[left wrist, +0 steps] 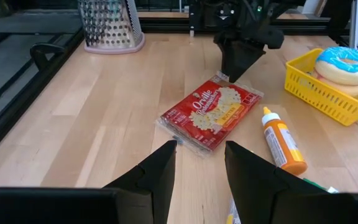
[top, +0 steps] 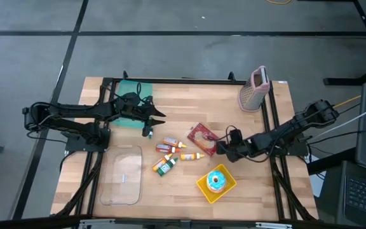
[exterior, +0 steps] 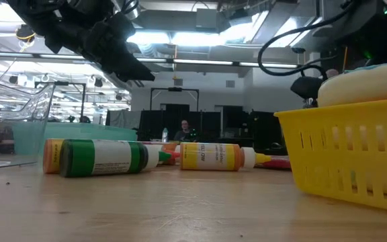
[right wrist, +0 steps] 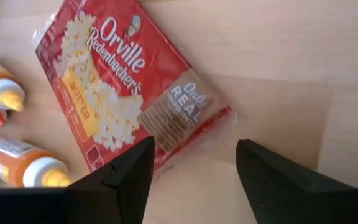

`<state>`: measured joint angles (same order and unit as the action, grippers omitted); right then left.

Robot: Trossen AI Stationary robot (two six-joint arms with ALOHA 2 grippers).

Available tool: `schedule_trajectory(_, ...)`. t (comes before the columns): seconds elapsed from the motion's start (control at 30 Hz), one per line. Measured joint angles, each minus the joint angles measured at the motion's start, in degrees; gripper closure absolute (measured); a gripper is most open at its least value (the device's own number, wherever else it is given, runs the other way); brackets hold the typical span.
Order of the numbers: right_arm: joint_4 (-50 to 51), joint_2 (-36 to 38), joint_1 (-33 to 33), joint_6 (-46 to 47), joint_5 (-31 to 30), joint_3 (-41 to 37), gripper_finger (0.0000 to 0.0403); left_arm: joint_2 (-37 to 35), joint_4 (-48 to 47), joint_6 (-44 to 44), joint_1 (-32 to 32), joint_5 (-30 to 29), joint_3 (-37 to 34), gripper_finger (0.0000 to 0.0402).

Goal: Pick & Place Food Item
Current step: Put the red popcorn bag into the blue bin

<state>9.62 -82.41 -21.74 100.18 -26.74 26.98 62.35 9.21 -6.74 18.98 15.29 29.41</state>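
Popcorn packet [top: 202, 139] lies flat at the middle of the counter [top: 259, 191] in the high view, just left of the right claw [top: 223, 151] — jaws spread wide, nothing held, poised at the packet's near edge. The step looks like the reach before the grasp. Next, that claw likely has to drop over the packet's edge and close. The left claw [top: 151, 124], upper left of the packet, hangs parted and empty.

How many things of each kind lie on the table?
Bottles: about 5, bunched together
Popcorn bag: 1
Donut: 1
Basket: 1
Grater: 1
Teal bin: 1
Clear tray: 1
Total: about 11
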Motion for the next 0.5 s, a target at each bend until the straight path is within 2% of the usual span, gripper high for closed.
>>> schedule_trajectory(0.5, -2.1, -0.2, 4.0, -2.8, -2.6, -0.3, 0.0176, 0.0, -0.1, 0.1, 0.0, 0.0, 0.0, 0.0267)
